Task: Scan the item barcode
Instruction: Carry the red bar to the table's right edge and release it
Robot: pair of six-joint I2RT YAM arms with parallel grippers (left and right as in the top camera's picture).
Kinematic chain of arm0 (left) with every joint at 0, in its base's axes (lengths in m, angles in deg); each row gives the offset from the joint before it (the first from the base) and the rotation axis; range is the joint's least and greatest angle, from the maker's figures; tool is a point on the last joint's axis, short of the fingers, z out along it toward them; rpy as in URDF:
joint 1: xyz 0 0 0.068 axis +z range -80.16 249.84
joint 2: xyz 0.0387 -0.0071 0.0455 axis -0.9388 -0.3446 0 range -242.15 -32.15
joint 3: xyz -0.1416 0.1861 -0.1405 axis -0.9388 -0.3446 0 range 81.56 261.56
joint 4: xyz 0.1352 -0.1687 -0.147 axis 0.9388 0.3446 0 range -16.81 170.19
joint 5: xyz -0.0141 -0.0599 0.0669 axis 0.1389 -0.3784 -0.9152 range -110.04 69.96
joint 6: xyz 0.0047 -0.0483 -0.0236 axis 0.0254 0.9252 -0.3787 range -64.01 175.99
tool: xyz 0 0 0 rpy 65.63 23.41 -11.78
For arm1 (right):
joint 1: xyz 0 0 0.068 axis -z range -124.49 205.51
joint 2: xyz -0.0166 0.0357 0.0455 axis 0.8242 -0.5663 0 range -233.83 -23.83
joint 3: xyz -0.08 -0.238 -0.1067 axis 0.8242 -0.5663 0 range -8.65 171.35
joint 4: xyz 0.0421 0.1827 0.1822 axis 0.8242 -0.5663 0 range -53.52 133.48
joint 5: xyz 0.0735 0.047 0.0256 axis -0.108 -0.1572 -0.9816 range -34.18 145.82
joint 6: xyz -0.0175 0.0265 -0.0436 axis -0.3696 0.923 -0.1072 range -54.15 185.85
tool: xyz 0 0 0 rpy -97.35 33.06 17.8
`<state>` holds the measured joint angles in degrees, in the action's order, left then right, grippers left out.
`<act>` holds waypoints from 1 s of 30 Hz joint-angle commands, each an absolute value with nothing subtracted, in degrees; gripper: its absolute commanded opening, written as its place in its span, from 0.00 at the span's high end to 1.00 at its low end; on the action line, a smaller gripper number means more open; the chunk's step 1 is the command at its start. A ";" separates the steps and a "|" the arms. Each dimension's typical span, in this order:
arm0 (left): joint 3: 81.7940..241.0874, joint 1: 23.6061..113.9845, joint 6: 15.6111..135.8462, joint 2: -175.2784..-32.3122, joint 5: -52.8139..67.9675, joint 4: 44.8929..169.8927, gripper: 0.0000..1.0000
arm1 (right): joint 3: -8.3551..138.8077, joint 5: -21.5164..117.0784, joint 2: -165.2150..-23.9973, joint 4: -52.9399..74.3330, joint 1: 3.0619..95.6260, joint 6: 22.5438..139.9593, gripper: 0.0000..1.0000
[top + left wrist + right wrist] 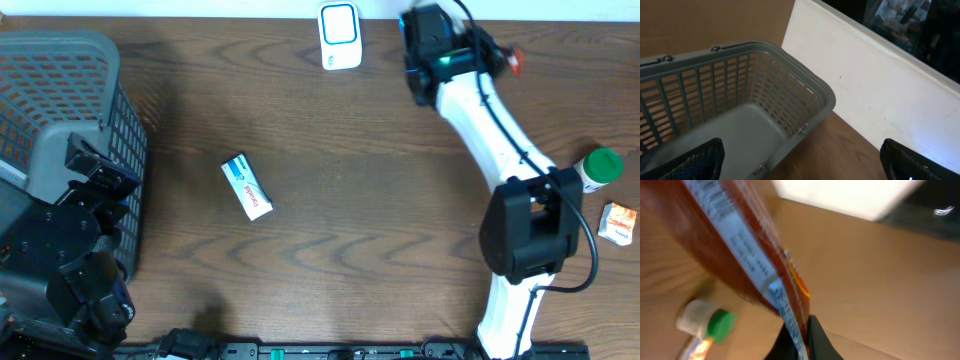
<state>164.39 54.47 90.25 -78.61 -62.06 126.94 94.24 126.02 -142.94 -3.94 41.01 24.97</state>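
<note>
Fig. My right claw point(799, 339) clamps a red packet point(740, 255) near the scanner point(340, 37).
Packet blurred, print unreadable, top cut off; my left claw point(800, 160) gapes wide by the basket point(790, 75).

Dark wood-grain bench point(380, 200), matt finish. Grey plastic basket point(60, 90) w/ lattice walls, smooth, matt. White scanner point(340, 35), glossy plastic. Small white-blue box point(246, 186), looks like card. Red packet point(740, 255), shiny film w/ white label strip.

A mock shop checkout: shopping basket point(70, 70) and barcode scanner point(340, 35).
</note>
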 commanded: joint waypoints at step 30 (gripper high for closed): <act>164.24 54.82 89.49 -78.61 -62.74 126.97 0.00 | 91.20 49.32 -124.67 -21.14 73.59 71.39 0.01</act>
<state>164.39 54.47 90.25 -78.61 -62.04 126.94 89.17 62.06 -131.97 -21.62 78.03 70.00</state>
